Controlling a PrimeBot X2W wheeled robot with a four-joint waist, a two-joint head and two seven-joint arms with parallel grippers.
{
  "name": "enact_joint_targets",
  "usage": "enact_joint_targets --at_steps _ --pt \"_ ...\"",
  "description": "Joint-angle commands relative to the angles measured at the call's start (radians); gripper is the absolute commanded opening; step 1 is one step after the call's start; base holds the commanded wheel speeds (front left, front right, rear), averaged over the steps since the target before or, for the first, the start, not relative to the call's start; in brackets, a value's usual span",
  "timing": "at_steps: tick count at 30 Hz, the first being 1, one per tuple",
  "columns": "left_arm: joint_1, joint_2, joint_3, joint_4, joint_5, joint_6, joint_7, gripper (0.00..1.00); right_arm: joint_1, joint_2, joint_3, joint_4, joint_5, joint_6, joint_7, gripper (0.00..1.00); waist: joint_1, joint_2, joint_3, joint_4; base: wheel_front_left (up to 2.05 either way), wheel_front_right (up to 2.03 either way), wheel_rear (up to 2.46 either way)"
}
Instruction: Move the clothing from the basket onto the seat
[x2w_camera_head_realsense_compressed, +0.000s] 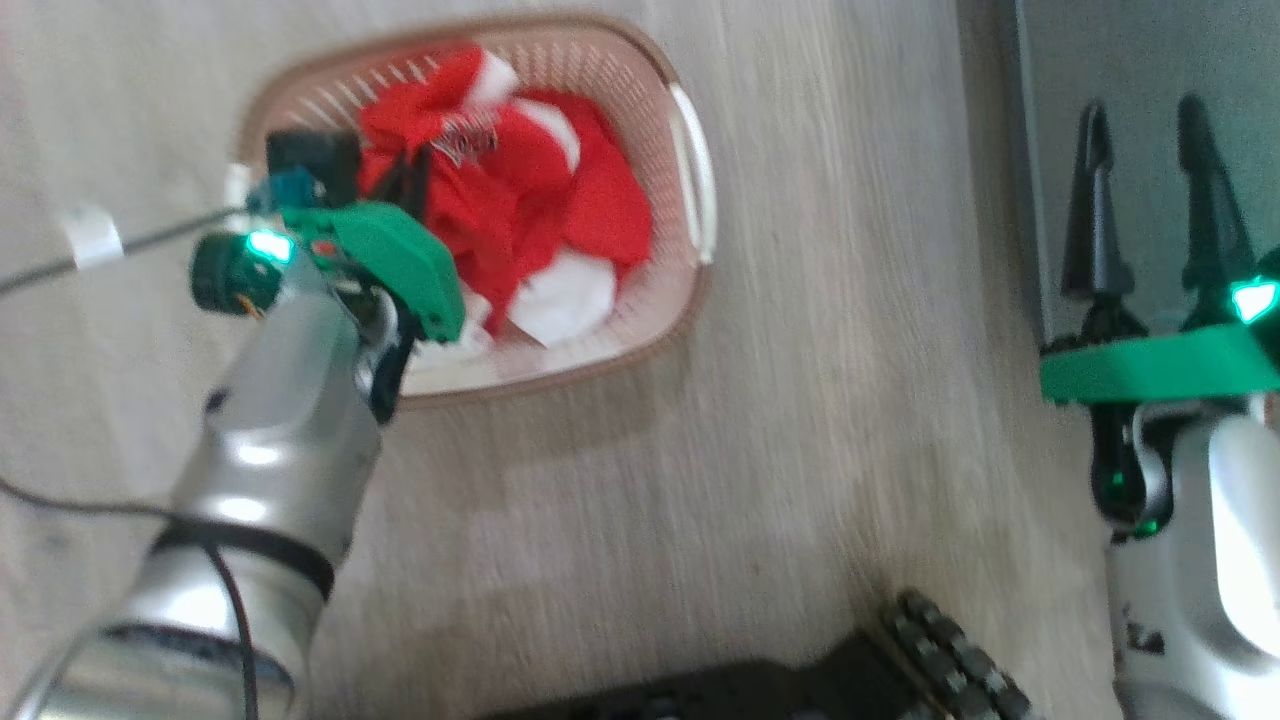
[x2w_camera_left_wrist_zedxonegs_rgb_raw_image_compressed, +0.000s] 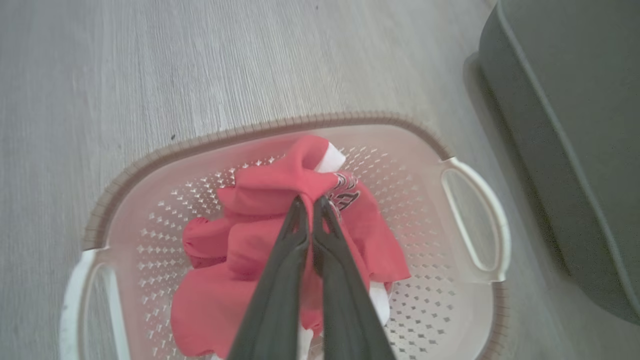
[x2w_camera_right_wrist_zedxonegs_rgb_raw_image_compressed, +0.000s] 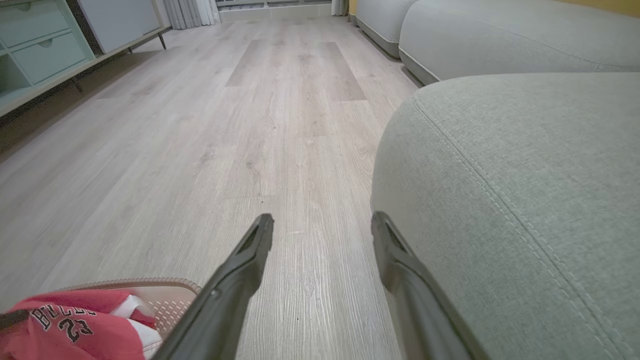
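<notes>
The cream basket (x2w_camera_head_realsense_compressed: 690, 180) with a brown rim stands on the wood floor and holds the red clothing (x2w_camera_head_realsense_compressed: 540, 215) with white trim. My left gripper (x2w_camera_left_wrist_zedxonegs_rgb_raw_image_compressed: 311, 202) reaches down into the basket (x2w_camera_left_wrist_zedxonegs_rgb_raw_image_compressed: 470, 215) and is shut on a raised fold of the red clothing (x2w_camera_left_wrist_zedxonegs_rgb_raw_image_compressed: 280, 185). The jersey print shows on the clothing (x2w_camera_right_wrist_zedxonegs_rgb_raw_image_compressed: 65, 325) at the lower left of the right wrist view. My right gripper (x2w_camera_head_realsense_compressed: 1145, 120) hangs open over the edge of the grey seat (x2w_camera_head_realsense_compressed: 1120, 60), nothing between its fingers. The seat (x2w_camera_right_wrist_zedxonegs_rgb_raw_image_compressed: 525, 200) lies just right of my right gripper (x2w_camera_right_wrist_zedxonegs_rgb_raw_image_compressed: 322, 225).
A pale cabinet on legs (x2w_camera_right_wrist_zedxonegs_rgb_raw_image_compressed: 45, 45) lines the far left wall. More grey cushions (x2w_camera_right_wrist_zedxonegs_rgb_raw_image_compressed: 500, 35) stand behind the seat. The robot's dark base (x2w_camera_head_realsense_compressed: 800, 680) shows at the bottom of the head view. A cable (x2w_camera_head_realsense_compressed: 120, 245) trails left of the basket.
</notes>
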Motion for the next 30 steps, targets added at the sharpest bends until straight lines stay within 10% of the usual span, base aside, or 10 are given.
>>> enact_joint_targets --at_steps 1,16,30 --pt "0.052 0.013 0.029 -0.065 -0.008 -0.008 -0.013 0.00 0.047 -0.008 0.008 -0.017 -0.010 0.000 -0.006 1.00 0.0001 -0.0001 -0.129 0.092 0.00 0.00 0.00" --pt "0.502 0.032 0.174 -0.527 0.015 0.022 -0.014 0.00 0.230 -0.115 0.049 0.097 -0.059 0.000 -0.006 1.00 0.0001 -0.0001 -0.534 0.258 0.00 0.00 0.00" --pt "0.723 0.088 0.242 -0.671 0.038 0.047 -0.014 0.00 0.325 -0.157 0.156 0.173 -0.073 0.000 -0.006 1.00 0.0001 -0.0001 -0.732 0.280 0.00 0.00 0.00"
